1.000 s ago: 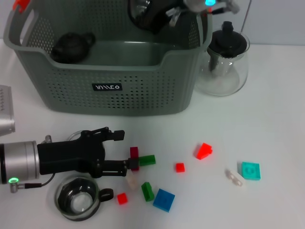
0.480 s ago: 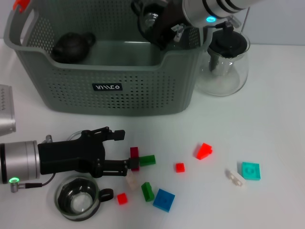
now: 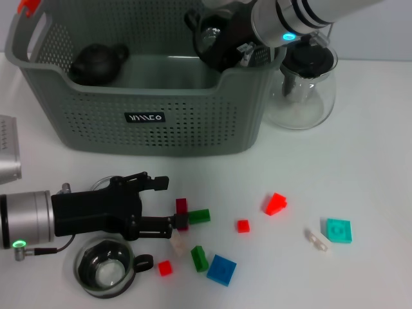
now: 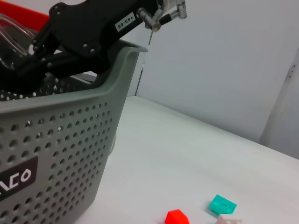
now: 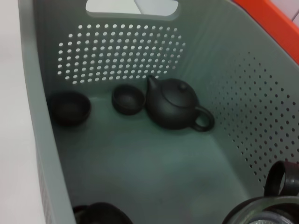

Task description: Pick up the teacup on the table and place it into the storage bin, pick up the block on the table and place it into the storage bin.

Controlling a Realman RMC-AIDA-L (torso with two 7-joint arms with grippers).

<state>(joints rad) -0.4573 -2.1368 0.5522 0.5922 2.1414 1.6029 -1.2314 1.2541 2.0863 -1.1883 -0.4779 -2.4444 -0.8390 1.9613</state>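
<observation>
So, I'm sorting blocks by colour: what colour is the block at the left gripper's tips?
Dark red, or maroon, touching a green block; the head view shows it best.

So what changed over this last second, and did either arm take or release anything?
The right gripper, carrying a glass teacup, moved lower and further over the storage bin, towards its inside; it has not let the cup go. The left gripper stayed by the dark red block without lifting it. The scattered blocks, the glass cup near the left arm and the teapot did not move.
</observation>
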